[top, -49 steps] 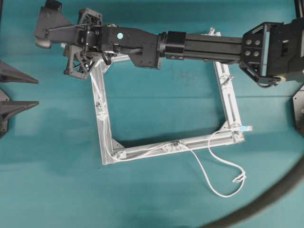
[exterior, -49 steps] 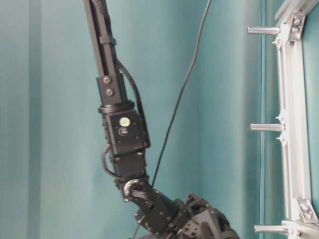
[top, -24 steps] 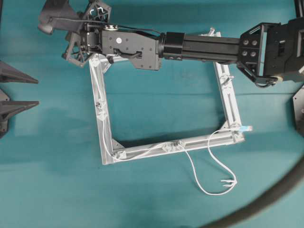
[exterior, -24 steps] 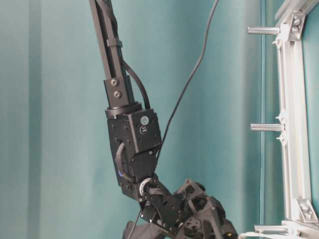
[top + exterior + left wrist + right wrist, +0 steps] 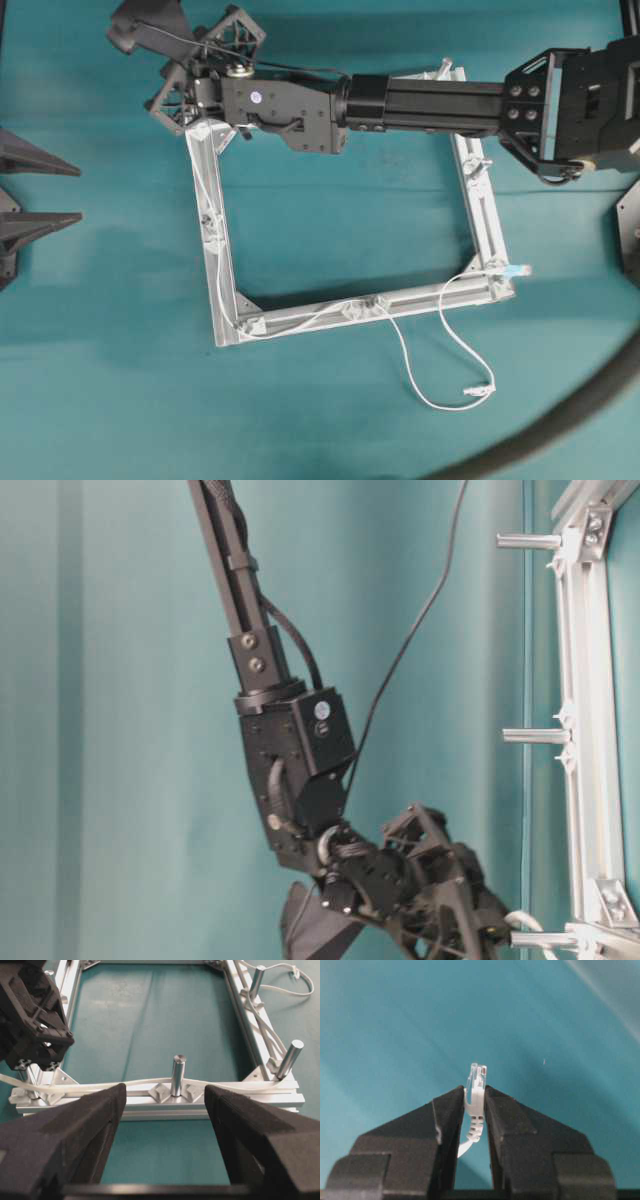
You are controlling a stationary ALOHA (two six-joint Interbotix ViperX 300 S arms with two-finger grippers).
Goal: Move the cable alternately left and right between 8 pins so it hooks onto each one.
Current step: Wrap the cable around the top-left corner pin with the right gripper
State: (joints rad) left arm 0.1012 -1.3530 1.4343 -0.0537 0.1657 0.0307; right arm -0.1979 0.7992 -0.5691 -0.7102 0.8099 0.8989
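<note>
The square silver frame [image 5: 481, 212] carries upright pins [image 5: 177, 1075] [image 5: 535, 736]. The white cable [image 5: 222, 285] runs down the frame's left bar and along the bottom bar. It then loops out at the lower right and ends in a light-blue plug [image 5: 517, 270]. My right gripper [image 5: 180, 75] reaches across to the frame's top-left corner, shut on the cable's other, clear-tipped white plug [image 5: 476, 1089]. My left gripper [image 5: 162, 1125] is open and holds nothing, facing the left bar from outside, where the cable [image 5: 140, 1083] bends behind the middle pin. Its fingers [image 5: 40, 160] show at the left edge.
A thick dark grey hose [image 5: 585, 405] curves across the lower right corner. The right arm's forearm [image 5: 430, 100] lies over the frame's top bar. The slack cable loop [image 5: 440, 400] lies on the teal table below the bottom bar.
The right gripper has rolled and shifted slightly up and right at the top-left corner. The slack loop at the lower right has been drawn in shorter. The left gripper has not moved.
</note>
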